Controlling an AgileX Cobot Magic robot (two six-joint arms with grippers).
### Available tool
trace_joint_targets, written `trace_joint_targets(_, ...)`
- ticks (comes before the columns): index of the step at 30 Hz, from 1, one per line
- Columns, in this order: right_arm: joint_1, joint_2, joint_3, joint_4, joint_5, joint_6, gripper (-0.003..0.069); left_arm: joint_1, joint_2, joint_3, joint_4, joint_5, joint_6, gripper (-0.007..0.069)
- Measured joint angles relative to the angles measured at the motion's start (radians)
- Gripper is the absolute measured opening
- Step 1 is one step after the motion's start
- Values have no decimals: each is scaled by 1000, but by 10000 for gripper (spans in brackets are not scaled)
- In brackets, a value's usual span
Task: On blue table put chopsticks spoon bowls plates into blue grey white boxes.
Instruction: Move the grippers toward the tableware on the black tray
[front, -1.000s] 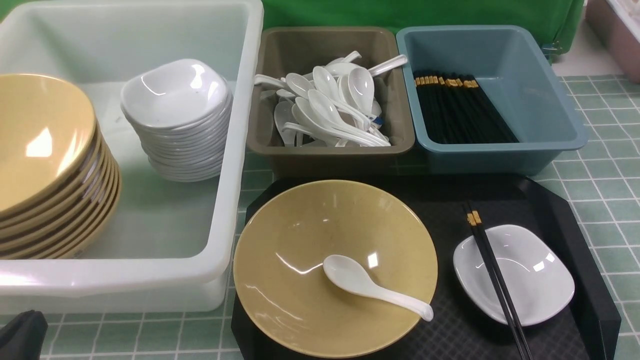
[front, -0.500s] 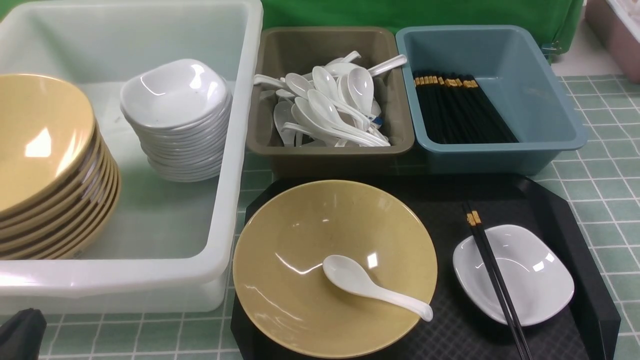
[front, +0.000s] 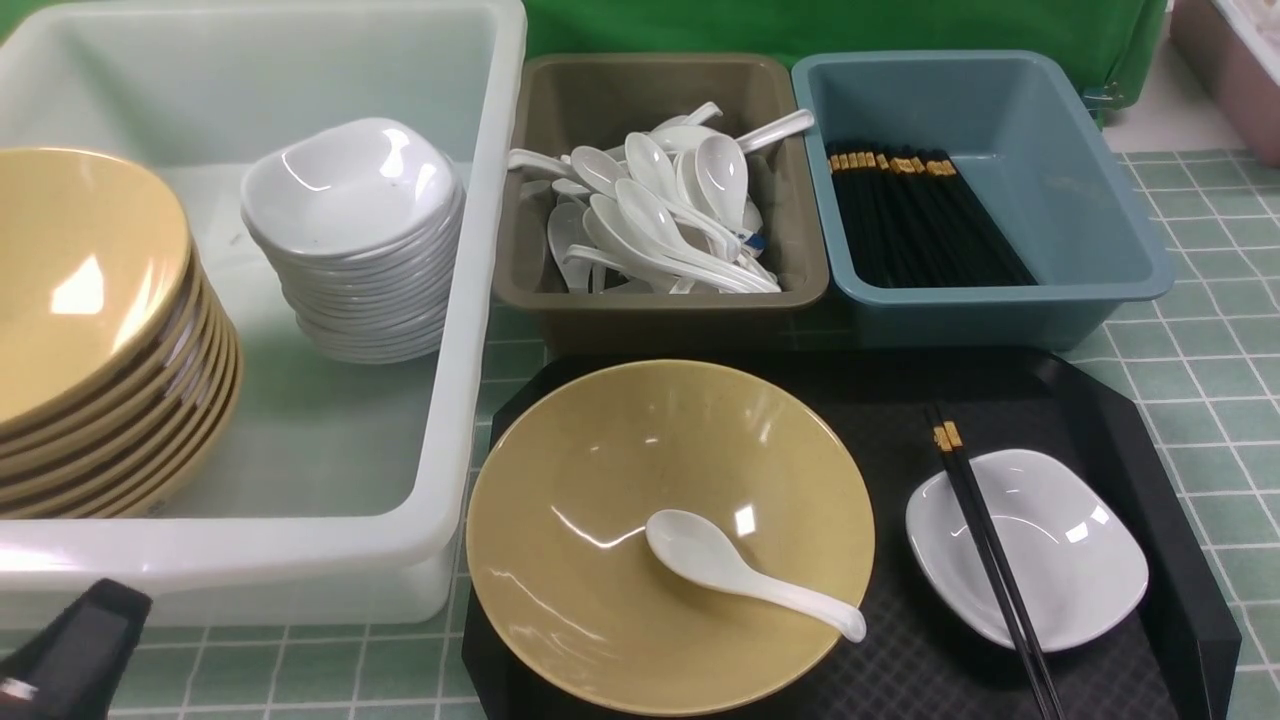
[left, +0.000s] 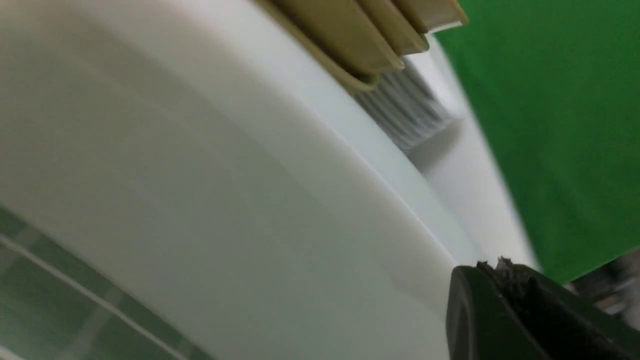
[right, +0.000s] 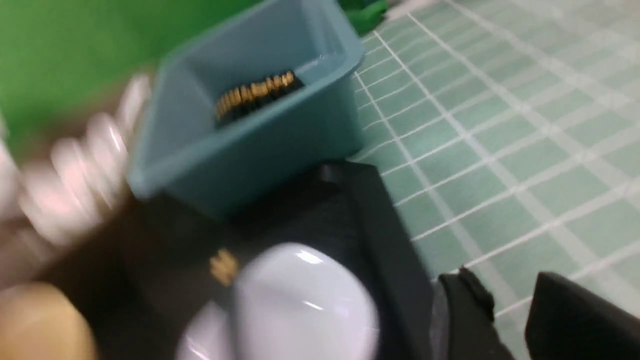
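Tableware awaiting sorting on black textured octagonal tray (front: 1100, 420), set on pale teal gridded table (front: 1200, 390) just in front of the bins. Wide mustard-yellow glossy bowl (front: 600, 470) with white ceramic soup spoon (front: 745, 578) lying inside, handle toward the right rim. Beside it, small white rounded-square dish (front: 1080, 570) bridged by pair of glossy black gold-banded chopsticks (front: 990, 560), thin ends overhanging the near side.

Behind: olive-grey rectangular bin (front: 660, 302) heaped with spoons, blue-grey rectangular bin (front: 1010, 300) lined with chopsticks, large translucent white tub (front: 480, 330) holding stacked yellow bowls (front: 90, 300) and stacked white dishes (front: 350, 200). Each kind kept together, hence short direct reaches from the tray.

Left gripper (front: 95, 625) low beside the tub's near wall, fingers closed on nothing. Right gripper (right: 505, 305) near the tray's right edge, close to the dish, fingers parted and empty. Probably placed for chopsticks first, dish and bowl each being blocked by the utensil resting on it.
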Motion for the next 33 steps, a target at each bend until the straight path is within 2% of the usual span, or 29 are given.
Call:
trace_joint_targets(1,0,0,0,0,-1,104,239,0,0,0,-104,-7,-29,1)
trace_joint_targets(2,0,0,0,1,-3,360,239,0,0,0,-206,-18,-51,1)
trace_joint_targets(3,0,0,1,1,-3,439,239,0,0,0,-247,-24,-51,1)
trace_joint_targets(4,0,0,1,1,-3,456,239,0,0,0,-253,-26,-51,1)
trace_joint_targets(5,0,0,1,1,-1,553,239,0,0,0,-285,-29,-43,1)
trace_joint_targets(8,0,0,1,2,0,573,239,0,0,0,-304,-26,-27,1)
trace_joint_targets(11,0,0,1,2,0,519,239,0,0,0,-306,-5,-16,1)
trace_joint_targets(15,0,0,1,2,0,401,239,0,0,0,-306,81,90,1)
trace_joint_targets(19,0,0,1,32,-8,327,239,0,0,-58,-302,192,326,1)
trace_joint_targets(20,0,0,1,35,-9,321,239,0,0,-64,-302,202,353,1)
trace_joint_targets(21,7,0,1,58,-18,268,239,0,0,-113,-302,235,451,1)
trace_joint_targets(24,46,0,-33,110,-19,74,235,0,-1,-206,-277,289,607,1)
trace_joint_targets(28,118,29,-160,120,51,-159,192,0,47,-339,-114,354,660,1)
trace_joint_targets(33,221,244,-388,120,253,-434,67,-4,249,-544,285,536,549,1)
